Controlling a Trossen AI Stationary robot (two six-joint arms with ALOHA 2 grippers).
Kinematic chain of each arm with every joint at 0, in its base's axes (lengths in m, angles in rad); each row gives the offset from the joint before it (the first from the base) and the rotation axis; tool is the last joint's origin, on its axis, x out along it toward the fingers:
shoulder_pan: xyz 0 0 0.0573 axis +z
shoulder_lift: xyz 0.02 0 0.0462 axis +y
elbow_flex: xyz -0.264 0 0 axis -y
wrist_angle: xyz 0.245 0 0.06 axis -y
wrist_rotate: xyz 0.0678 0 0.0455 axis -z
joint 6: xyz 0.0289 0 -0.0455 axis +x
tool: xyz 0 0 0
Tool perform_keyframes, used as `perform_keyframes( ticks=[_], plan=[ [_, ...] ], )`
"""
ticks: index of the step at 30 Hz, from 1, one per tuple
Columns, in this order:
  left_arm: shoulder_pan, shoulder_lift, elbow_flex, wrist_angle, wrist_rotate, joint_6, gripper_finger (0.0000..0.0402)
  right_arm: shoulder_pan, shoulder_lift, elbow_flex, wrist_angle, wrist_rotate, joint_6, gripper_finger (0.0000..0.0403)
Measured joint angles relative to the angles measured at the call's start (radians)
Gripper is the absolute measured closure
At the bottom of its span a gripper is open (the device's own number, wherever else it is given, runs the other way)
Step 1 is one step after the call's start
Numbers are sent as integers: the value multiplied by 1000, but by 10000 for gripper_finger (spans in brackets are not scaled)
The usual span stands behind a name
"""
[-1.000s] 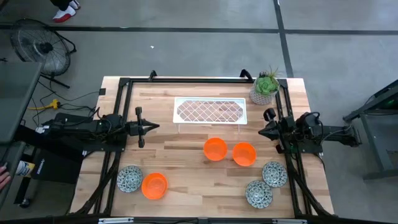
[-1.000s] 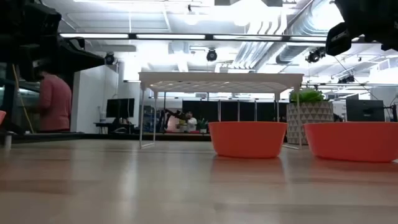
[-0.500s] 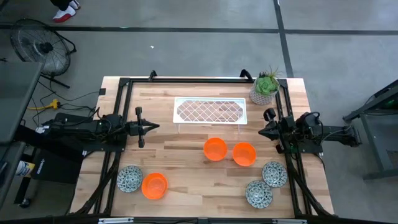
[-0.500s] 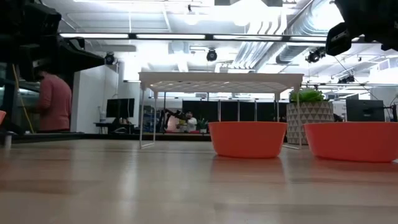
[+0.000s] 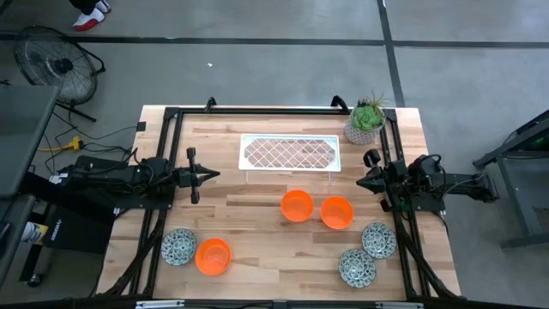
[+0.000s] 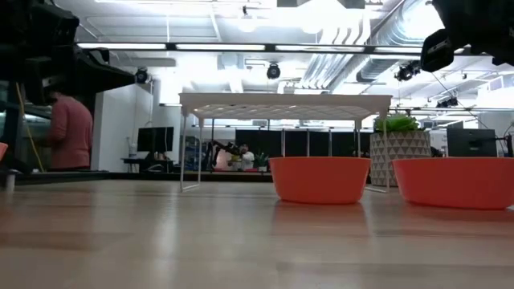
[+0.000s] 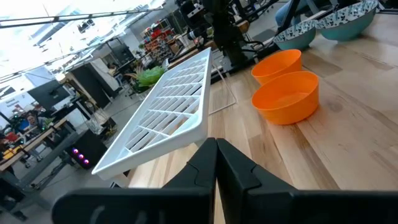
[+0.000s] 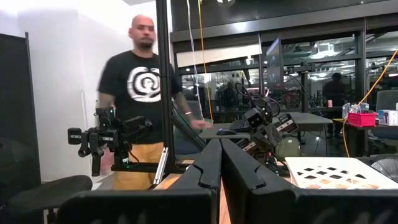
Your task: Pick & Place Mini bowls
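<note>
Mini bowls: six on your counter (image 5: 257, 193), all in the near half. Two orange bowls sit side by side just in front of the white lattice rack (image 5: 289, 153): one (image 5: 297, 206) left, one (image 5: 336, 212) right, nearly touching. A third orange bowl (image 5: 213, 256) sits near the front left, just beside a mosaic bowl (image 5: 178, 246) on its left. The other two mosaic bowls lie front right, one (image 5: 377, 239) close to the right arm's frame, one (image 5: 357, 267) nearer the front edge.

Your left hand (image 5: 209, 175) hangs over the left side of the counter, level with the rack's front edge, fingers pressed together and holding nothing. Your right hand (image 5: 362, 182) waits at the right side, facing inward, fingers likewise together and empty.

A potted plant (image 5: 365, 121) stands at the back right corner. In the right wrist view a person (image 8: 142, 93) in a dark shirt stands beyond the counter.
</note>
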Motion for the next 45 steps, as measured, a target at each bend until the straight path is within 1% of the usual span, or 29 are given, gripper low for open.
perform_keyframes(
  ticks=[37,42,45],
  plan=[
    [0,0,0,1,0,0,400,0,0,0,0,0,0,402],
    [0,0,0,6,-18,0,400,0,0,0,0,0,0,402],
    [0,0,0,1,-9,-13,400,0,0,0,0,0,0,402]
  ],
)
